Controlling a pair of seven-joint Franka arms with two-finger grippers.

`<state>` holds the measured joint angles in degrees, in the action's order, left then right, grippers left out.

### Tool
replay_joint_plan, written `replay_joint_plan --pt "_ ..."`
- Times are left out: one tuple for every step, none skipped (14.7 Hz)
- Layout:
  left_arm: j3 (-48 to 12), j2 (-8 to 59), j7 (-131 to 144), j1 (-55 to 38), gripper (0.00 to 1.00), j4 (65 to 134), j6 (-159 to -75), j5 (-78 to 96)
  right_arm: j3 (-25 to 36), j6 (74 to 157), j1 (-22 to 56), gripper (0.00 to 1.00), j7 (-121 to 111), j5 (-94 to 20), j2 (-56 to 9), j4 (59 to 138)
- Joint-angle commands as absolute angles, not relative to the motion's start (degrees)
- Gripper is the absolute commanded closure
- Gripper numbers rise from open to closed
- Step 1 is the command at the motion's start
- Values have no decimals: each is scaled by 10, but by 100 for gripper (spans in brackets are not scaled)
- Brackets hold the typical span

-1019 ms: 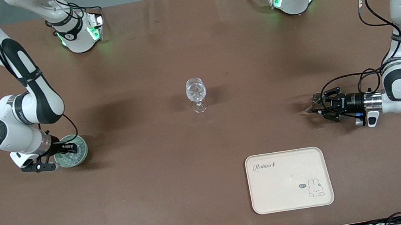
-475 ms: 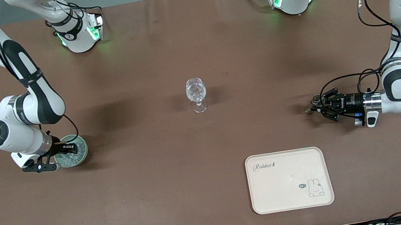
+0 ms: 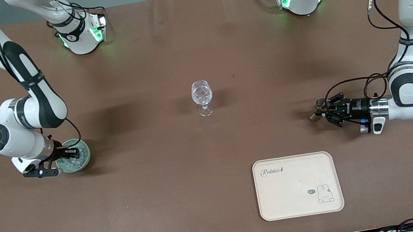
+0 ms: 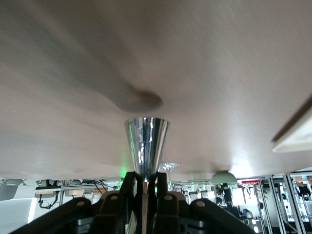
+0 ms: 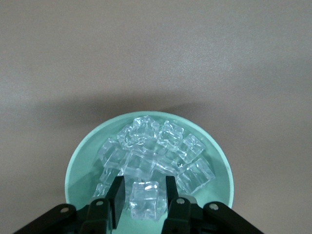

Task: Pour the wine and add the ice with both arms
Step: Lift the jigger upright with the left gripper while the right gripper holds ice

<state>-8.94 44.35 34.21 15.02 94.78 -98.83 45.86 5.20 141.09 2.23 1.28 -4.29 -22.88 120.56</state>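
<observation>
A green bowl point(image 3: 85, 156) toward the right arm's end of the table holds several pieces of ice point(image 5: 158, 144). My right gripper point(image 3: 69, 154) reaches into the bowl, open, its fingers on either side of one ice cube point(image 5: 145, 199) with small gaps showing. My left gripper point(image 3: 325, 109) toward the left arm's end is shut on the narrow end of a shiny metal cup point(image 4: 146, 141), held about upright low over the table point(image 3: 316, 108). A clear stemmed wine glass point(image 3: 202, 95) stands at the table's middle.
A cream tray point(image 3: 298, 185) with a rabbit print lies nearer to the front camera than my left gripper. The brown table point(image 3: 159, 182) spreads between bowl, glass and tray. The glass point(image 4: 168, 166) and bowl point(image 4: 224, 176) also show in the left wrist view.
My left gripper has moved a little toward the wine glass with the metal cup in it. My right gripper has stayed at the bowl.
</observation>
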Motion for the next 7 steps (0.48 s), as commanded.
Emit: replay_joint_plan --pt "-119 421 383 148 99 936 -991 468 52 1417 25 58 6 -56 -226 1215" --pt "-126 414 404 139 99 937 -1003 468 51 1417 24 58 6 -56 -225 1215" --pt "-135 408 426 136 99 936 -1006 468 52 1416 25 58 6 -56 -226 1215" --pt "-148 400 433 136 99 936 -1007 468 52 1414 25 58 6 -56 -225 1216" --pt "-159 391 438 135 99 937 -1008 468 51 1414 25 58 6 -56 -225 1216" --pt "-170 381 447 134 99 938 -1008 468 52 1414 25 58 6 -56 -225 1216" --pt "-183 374 462 134 99 939 -1009 468 52 1413 25 58 6 -56 -225 1216"
